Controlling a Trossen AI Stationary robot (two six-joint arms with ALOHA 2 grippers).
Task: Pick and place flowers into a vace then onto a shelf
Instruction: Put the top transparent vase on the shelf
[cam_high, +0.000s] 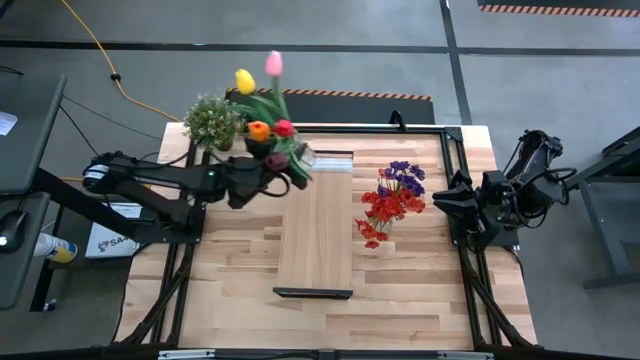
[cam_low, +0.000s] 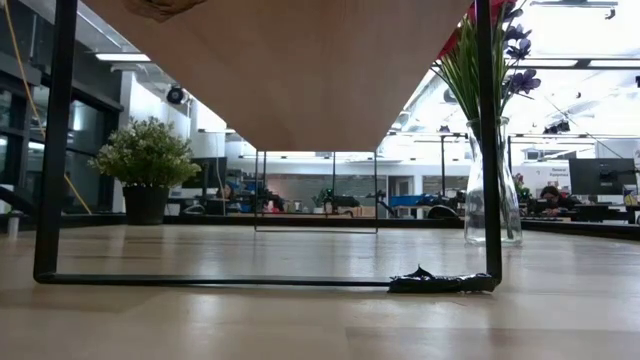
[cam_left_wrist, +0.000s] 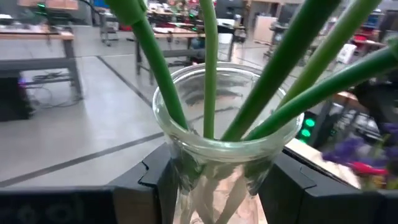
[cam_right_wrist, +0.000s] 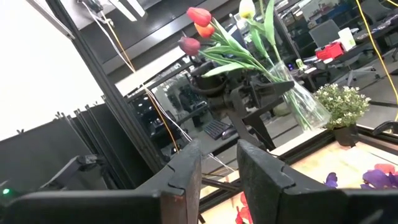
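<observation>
My left gripper (cam_high: 283, 168) is shut on a clear glass vase (cam_high: 305, 157) of tulips (cam_high: 262, 100) in yellow, pink, orange, red and maroon. It is over the far end of the light wood shelf (cam_high: 315, 225). The right wrist view shows that vase (cam_right_wrist: 305, 102) tilted in the left gripper. A second glass vase (cam_low: 490, 190) with red sprays and a purple cluster (cam_high: 392, 198) stands on the table, right of the shelf. My right gripper (cam_high: 440, 200) waits mostly closed at the table's right side. My left gripper pinches the vase between its two fingers (cam_left_wrist: 149, 186) at the neck (cam_left_wrist: 217, 152), just below the rim. The fingers come level from the table's left. The vase is tilted and appears lifted clear, with the tulip stems (cam_left_wrist: 210, 68) rising out of its mouth.
A bushy green potted plant (cam_high: 212, 120) stands at the table's far left corner, close to the tulips. The shelf stands raised on a thin black frame (cam_low: 55, 150), with a dark edge (cam_high: 312, 293) at its near end. The planked tabletop (cam_high: 235, 270) lies bare left of the shelf.
</observation>
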